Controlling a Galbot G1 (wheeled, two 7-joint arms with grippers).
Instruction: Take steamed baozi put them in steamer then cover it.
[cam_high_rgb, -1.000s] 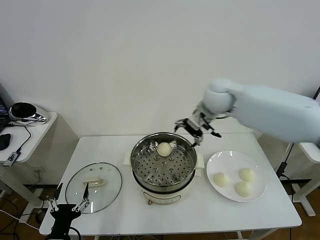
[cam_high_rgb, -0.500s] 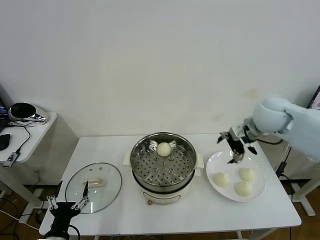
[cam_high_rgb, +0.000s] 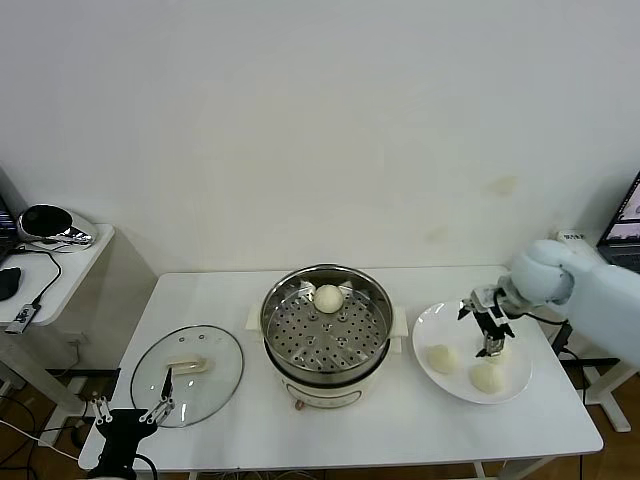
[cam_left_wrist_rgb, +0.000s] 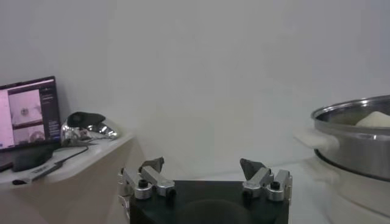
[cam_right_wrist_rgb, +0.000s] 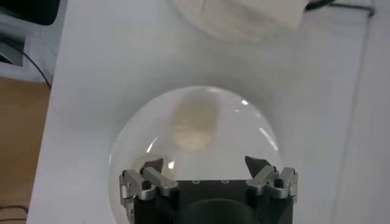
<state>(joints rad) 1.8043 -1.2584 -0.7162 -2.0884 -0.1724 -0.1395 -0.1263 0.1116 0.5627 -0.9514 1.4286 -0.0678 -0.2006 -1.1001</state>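
- Right gripper (cam_high_rgb: 490, 325): jaws fully spread, nothing held, positioned over the white plate (cam_high_rgb: 432, 330) directly above the rear bun.
- Plate contents: two steamed baozi visible in the head view, (cam_high_rgb: 442, 359) and (cam_high_rgb: 486, 377); a third lies under the gripper, hidden from the right wrist (cam_right_wrist_rgb: 195, 125).
- Steamer (cam_high_rgb: 326, 330): table centre, uncovered, one bun (cam_high_rgb: 328, 296) on the perforated tray.
- Cover (cam_high_rgb: 187, 374): flat on the table (cam_high_rgb: 400, 425), left of the steamer.
- Left gripper (cam_high_rgb: 128, 414): jaws wide, empty, parked at the front table edge near the cover.

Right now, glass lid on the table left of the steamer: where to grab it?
The cream bar handle at its centre, from straight above, closing across the bar's narrow side. The lid lies flat, handle up; its rim looks too wide.
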